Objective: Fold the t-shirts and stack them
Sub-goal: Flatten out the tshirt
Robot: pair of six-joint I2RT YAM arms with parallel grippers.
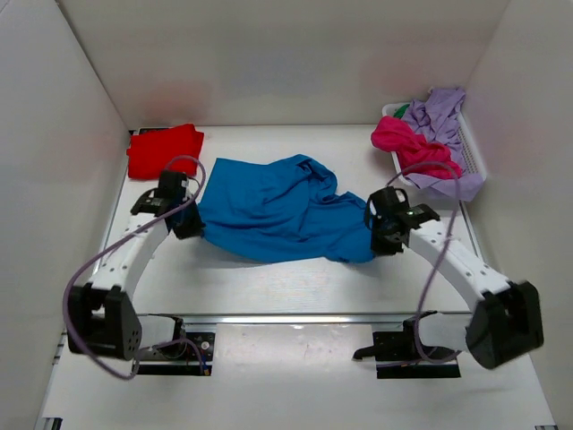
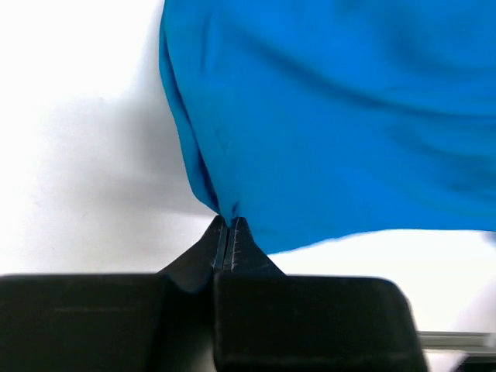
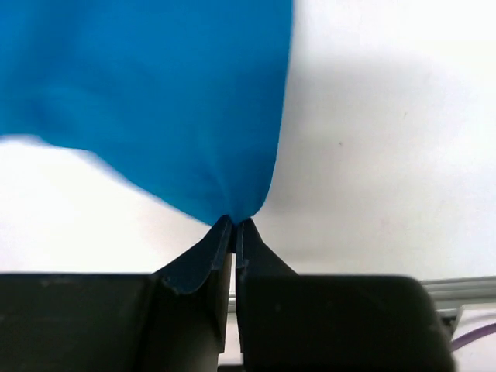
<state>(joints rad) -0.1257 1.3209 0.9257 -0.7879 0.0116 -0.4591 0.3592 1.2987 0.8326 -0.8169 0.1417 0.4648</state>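
The bright blue t-shirt (image 1: 277, 210) lies rumpled across the middle of the table, stretched between my two grippers. My left gripper (image 1: 190, 224) is shut on its left corner; the left wrist view shows the cloth (image 2: 333, 116) pinched at the fingertips (image 2: 229, 225). My right gripper (image 1: 376, 235) is shut on its right corner; the right wrist view shows the cloth (image 3: 155, 93) pinched at the fingertips (image 3: 235, 223). A folded red t-shirt (image 1: 164, 150) lies at the back left. A magenta pink t-shirt (image 1: 407, 143) and a lilac t-shirt (image 1: 440, 121) are heaped in the basket.
The white slatted basket (image 1: 473, 159) stands at the back right against the right wall. White walls enclose the table on the left, back and right. A metal rail (image 1: 295, 318) runs along the near edge by the arm bases.
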